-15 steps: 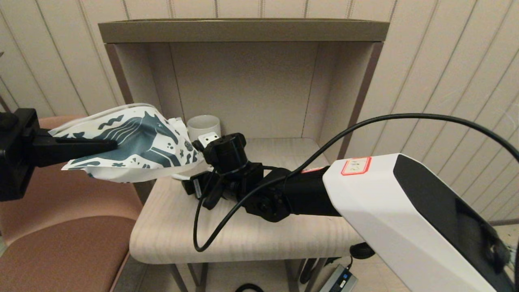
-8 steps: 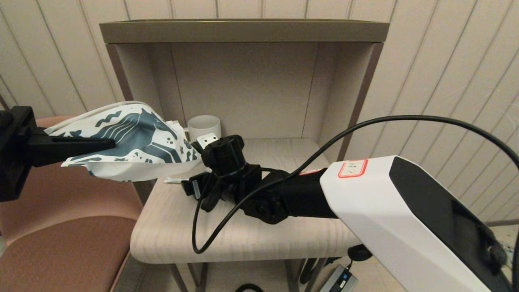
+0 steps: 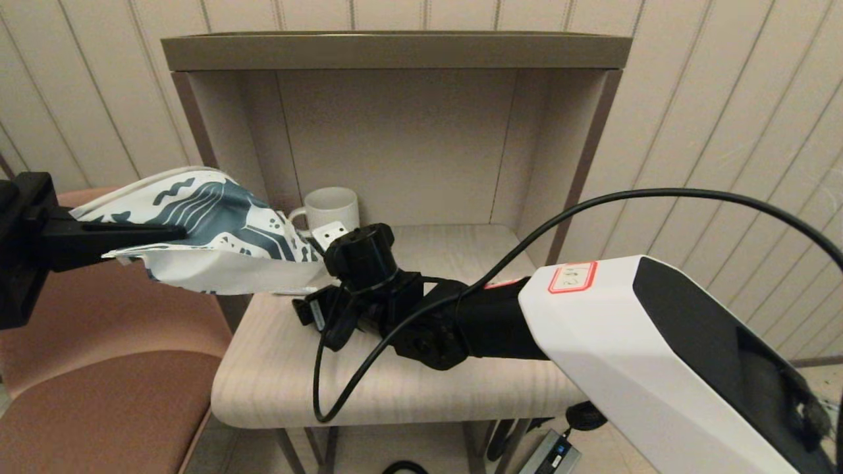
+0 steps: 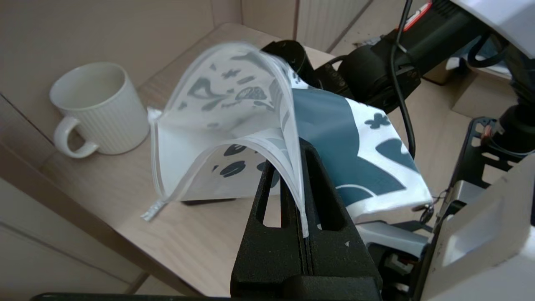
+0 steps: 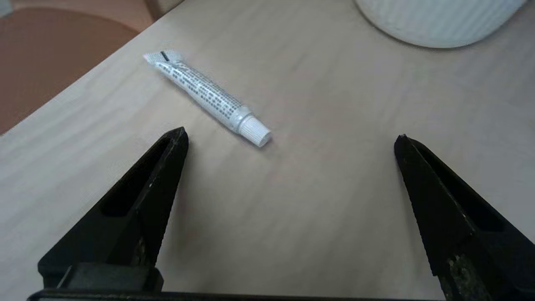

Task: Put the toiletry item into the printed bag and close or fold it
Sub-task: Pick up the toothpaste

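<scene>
So we've got the printed bag pinched by its top edge in our left hand, held up off the surface with the mouth bowed open toward the white ribbed mug. That half of the job looks sorted.

The toiletry item isn't picked up yet. It's lying flat on the surface, crimped end toward the edge, cap end pointing back at our right hand, which hovers low with its fingers spread wide and nothing between them. The tube sits just ahead of the fingertips and a bit off to one side, nearer one finger than the other.

We'd call this the reach-for-the-tube step. Next move probably needs the right hand to slide forward and over so the tube sits between the fingers, then drop and pinch across the body. It's slim and round, so it could roll or skid away.
</scene>
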Motion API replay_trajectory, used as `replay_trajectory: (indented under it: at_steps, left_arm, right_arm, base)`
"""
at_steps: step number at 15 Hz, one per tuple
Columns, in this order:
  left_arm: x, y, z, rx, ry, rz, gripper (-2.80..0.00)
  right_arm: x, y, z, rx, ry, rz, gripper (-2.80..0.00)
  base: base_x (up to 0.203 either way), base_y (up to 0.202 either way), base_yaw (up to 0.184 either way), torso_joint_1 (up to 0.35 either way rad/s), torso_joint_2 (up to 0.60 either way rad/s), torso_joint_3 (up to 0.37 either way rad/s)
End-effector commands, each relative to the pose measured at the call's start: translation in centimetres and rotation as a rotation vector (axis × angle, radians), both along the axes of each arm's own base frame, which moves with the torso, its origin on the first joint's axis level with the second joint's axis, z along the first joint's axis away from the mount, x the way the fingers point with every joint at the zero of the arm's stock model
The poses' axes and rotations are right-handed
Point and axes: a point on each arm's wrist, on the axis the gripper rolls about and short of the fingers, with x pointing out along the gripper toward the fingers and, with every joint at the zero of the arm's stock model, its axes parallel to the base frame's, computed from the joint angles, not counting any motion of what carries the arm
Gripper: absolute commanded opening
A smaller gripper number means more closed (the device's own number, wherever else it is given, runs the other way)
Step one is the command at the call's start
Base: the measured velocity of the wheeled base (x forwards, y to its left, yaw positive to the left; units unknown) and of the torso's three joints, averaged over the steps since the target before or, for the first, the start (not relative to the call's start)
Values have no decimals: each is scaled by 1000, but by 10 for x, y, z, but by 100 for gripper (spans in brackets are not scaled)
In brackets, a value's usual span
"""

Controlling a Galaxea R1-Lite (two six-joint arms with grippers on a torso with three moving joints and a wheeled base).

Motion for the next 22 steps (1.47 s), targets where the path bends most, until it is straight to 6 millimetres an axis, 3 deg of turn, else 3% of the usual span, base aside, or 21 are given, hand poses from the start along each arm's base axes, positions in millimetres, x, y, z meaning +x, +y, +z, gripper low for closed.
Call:
replay_trajectory:
  at_steps: [1, 7, 12, 13, 22]
  left_arm:
    - [-2, 0, 1, -6, -5, -18, -280]
    - [-9, 0, 2, -9, -16, -22, -280]
    - [-10, 0, 1, -9, -15, -23, -280]
    - [-10, 0, 1, -9, -14, -22, -280]
    - [-6, 0, -6, -8, -5, -21, -280]
  right_arm:
    - [-6, 5, -1, -4, 3, 28, 0]
    - [-3, 8, 2, 27, -15, 52, 0]
    - [2, 10, -11, 32, -15, 56, 0]
    - [3, 10, -11, 32, -15, 56, -280]
    - [2, 8, -5, 41, -18, 58, -280]
  base:
    - [0, 0, 0, 0, 0, 0]
    - [0, 0, 0, 0, 0, 0]
    - [0, 0, 0, 0, 0, 0]
    - [0, 0, 0, 0, 0, 0]
    - [0, 0, 0, 0, 0, 0]
